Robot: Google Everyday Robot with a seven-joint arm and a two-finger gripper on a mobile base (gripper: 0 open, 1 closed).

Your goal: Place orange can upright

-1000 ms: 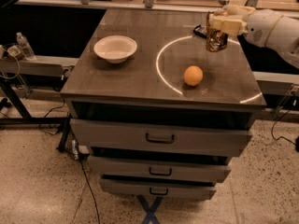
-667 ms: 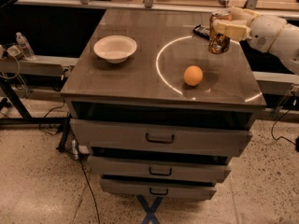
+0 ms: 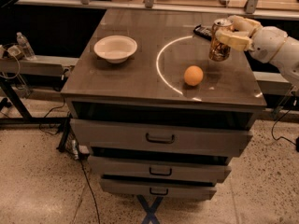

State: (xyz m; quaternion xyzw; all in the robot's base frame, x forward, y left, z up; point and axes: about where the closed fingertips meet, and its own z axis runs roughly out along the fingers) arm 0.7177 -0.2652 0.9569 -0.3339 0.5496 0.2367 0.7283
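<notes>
Near the front of the bench (image 3: 140, 85) we see the round orange fruit (image 3: 193, 75). Just behind it is the orange can (image 3: 218, 49), with its long side pointing up and down. Our tool (image 3: 226, 31) reaches in from the side edge and pinches the can near its top, so the can sits right between the fingers, but we cannot tell if its bottom touches the bench. Just behind the can lies a flat dark bar (image 3: 202, 31), so we think the can should go straight down.
</notes>
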